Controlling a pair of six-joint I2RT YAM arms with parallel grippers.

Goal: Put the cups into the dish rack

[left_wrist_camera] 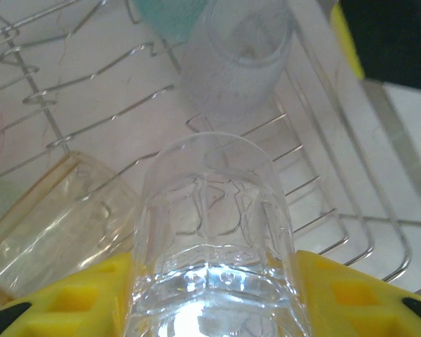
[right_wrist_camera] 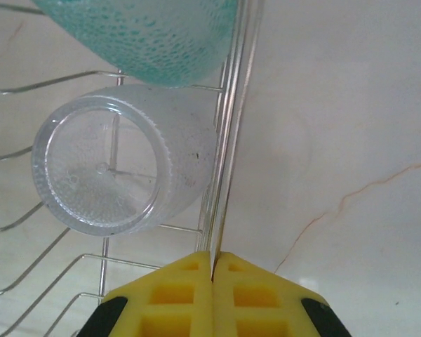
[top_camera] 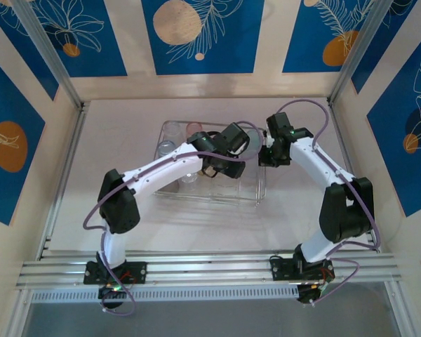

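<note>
Yellow plastic fingers [left_wrist_camera: 70, 298] of the left end effector [left_wrist_camera: 214, 302] stand part-way apart and are clamped on a clear ribbed plastic tumbler [left_wrist_camera: 210, 232], 1 finger on each side of it. This tumbler hangs over the silver wire dish rack [left_wrist_camera: 323, 203], above its divider prongs. To its left, an amber translucent tumbler [left_wrist_camera: 49, 225] lies on its side in the rack. Beyond the held tumbler lies a frosted clear plastic tumbler [left_wrist_camera: 238, 63], with a teal dimpled tumbler [left_wrist_camera: 172, 17] just beside it at the top edge of the left wrist view.

The right end effector [right_wrist_camera: 212, 270] has its 2 yellow fingers pressed together with no gap. It sits at the rack's side rim, and a rim wire runs down to the seam between the fingers. Whether the wire is nipped there cannot be told. Just inside that rim, the frosted tumbler lies with its round end facing the right wrist camera, the teal one overlapping it above.

From the top view, both arms reach over the rack, which sits on the pale stone-patterned bench [top_camera: 112, 140]. The left one is over the rack's interior and the right one at its right side. A pink tumbler [top_camera: 194, 129] sits near the rack's far side.
</note>
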